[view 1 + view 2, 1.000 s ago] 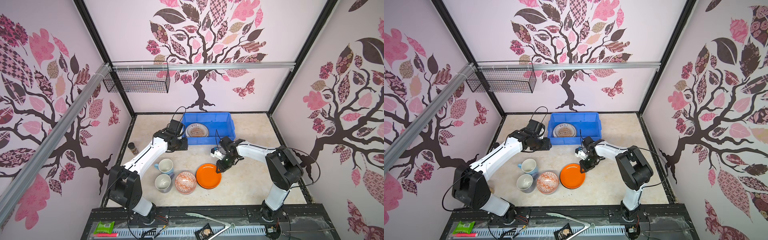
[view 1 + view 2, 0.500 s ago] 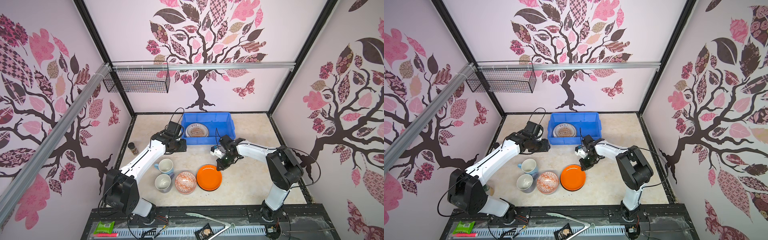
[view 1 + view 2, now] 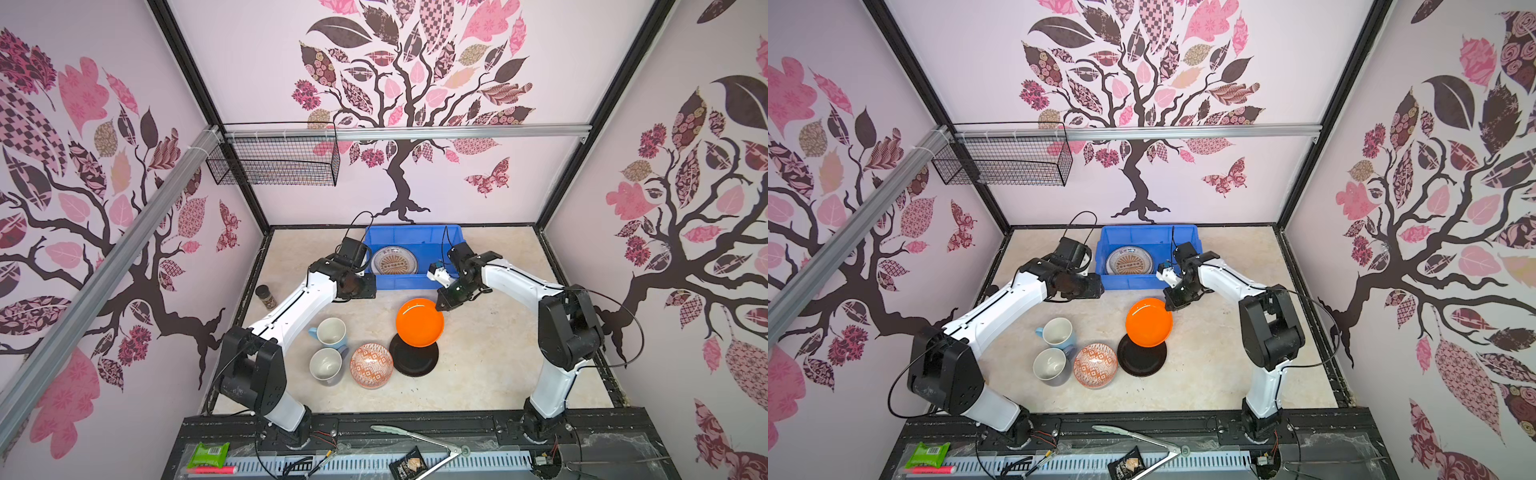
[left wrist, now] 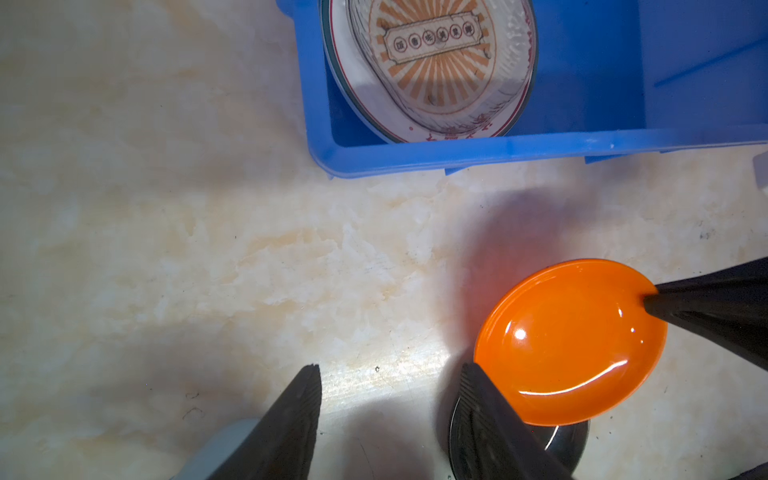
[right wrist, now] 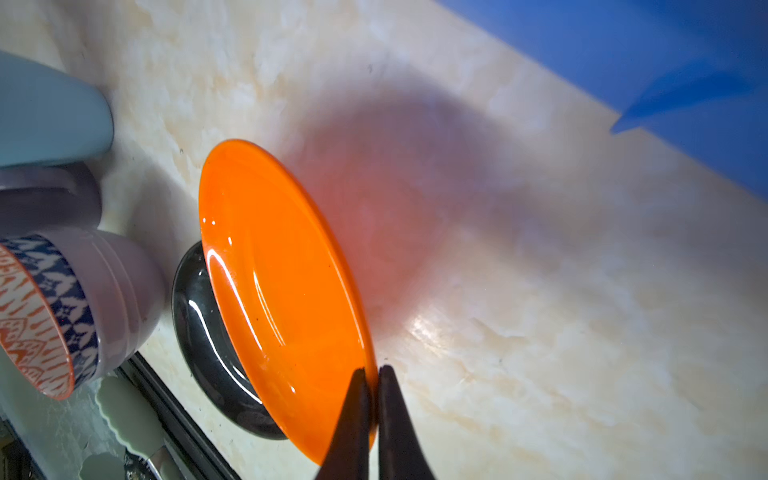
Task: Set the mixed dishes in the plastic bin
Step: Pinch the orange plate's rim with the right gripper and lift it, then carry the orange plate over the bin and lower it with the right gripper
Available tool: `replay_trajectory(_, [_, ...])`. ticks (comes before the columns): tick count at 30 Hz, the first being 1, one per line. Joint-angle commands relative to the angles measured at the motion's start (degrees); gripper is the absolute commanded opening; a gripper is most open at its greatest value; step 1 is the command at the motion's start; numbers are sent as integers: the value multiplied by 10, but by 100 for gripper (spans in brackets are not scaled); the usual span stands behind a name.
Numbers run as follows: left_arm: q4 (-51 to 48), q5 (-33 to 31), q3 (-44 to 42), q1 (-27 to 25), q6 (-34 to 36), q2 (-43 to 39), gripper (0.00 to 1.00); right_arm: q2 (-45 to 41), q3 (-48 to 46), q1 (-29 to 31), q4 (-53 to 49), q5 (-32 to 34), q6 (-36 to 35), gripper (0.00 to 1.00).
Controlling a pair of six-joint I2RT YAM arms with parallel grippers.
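Right gripper (image 5: 371,376) clenched on one orange plate (image 3: 419,322) rim; plate tilted, raised over one black plate (image 3: 415,362). Left gripper (image 4: 390,368) released, empty. On table (image 3: 478,374): two mugs (image 3: 331,331), one bowl (image 3: 371,365). Blue bin (image 3: 407,282): two stacked plates (image 3: 394,262).

The bin (image 3: 399,282) stood at the back of the desk (image 3: 490,374), holding what seemed two stacked plates (image 3: 394,262). Before it a raised plate (image 3: 419,322) overlapped a lower plate (image 3: 415,362) lying flat; left of that sat the bowl (image 3: 371,365), then the near mug (image 3: 326,365), the far mug (image 3: 331,331) behind it.
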Motion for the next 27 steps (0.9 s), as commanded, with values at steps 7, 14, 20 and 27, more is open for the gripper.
replay_trajectory(7, [-5,-9,73,16,24,26,57,56,144,-18,-92,-83,-27,0])
replay_trajectory(14, [-13,-2,117,51,26,44,58,116,291,-36,-127,-90,-27,0])
replay_trajectory(20, [-32,-3,184,71,39,83,58,214,447,-50,-133,-93,1,0])
replay_trajectory(27, [-54,0,251,78,53,137,57,324,597,-55,-91,-102,56,0])
